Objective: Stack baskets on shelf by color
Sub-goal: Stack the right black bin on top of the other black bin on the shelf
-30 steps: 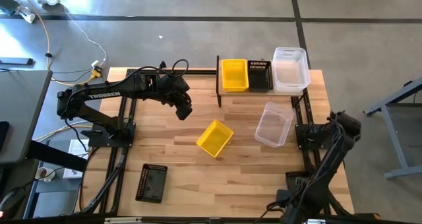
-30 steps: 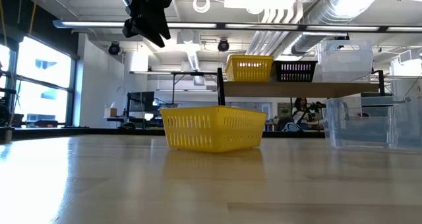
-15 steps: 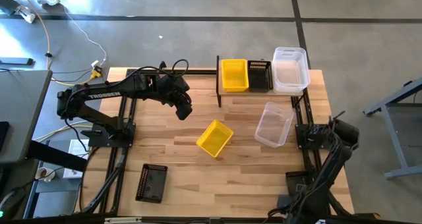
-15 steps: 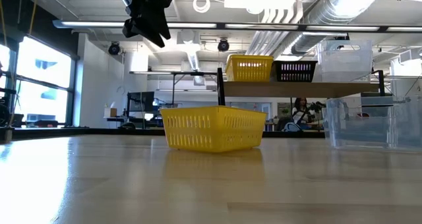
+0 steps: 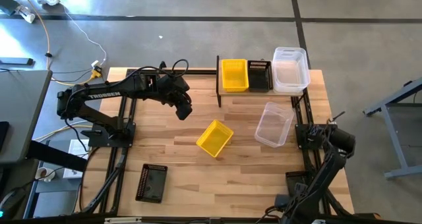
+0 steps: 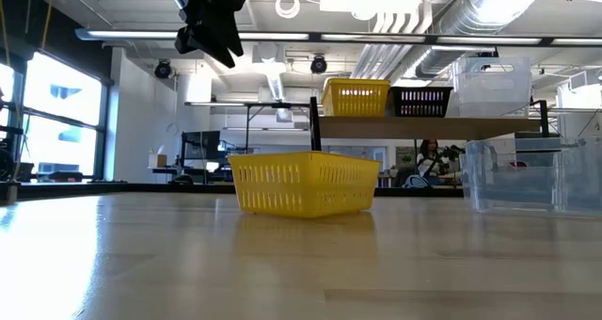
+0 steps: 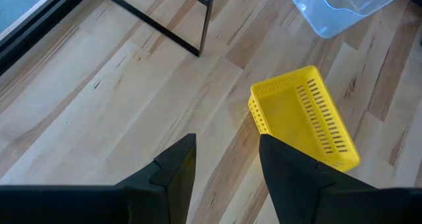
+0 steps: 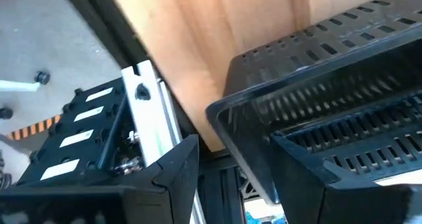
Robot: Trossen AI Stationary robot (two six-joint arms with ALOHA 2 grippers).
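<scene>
The shelf at the table's far edge carries yellow, black and clear baskets side by side. On the tabletop stand a yellow basket, a clear basket and a black basket. My left gripper hangs open above the table, left of the yellow basket. My right gripper is over the table near its right edge, open at another black basket. My right gripper is open about the black basket's wall at the rim. One finger seems to be inside the basket and the other outside. The basket stands on the table near its right edge, with its perforated bottom turned away from the fingers.
The shelf's black post stands on the table just beyond my left gripper. The right arm's frame and the table's right edge lie close beside the basket at my right gripper. Bare wood lies between the yellow basket and the near edge.
My right arm has come down at the table's right side, to the black basket. The left arm and the baskets on the table have kept still.
</scene>
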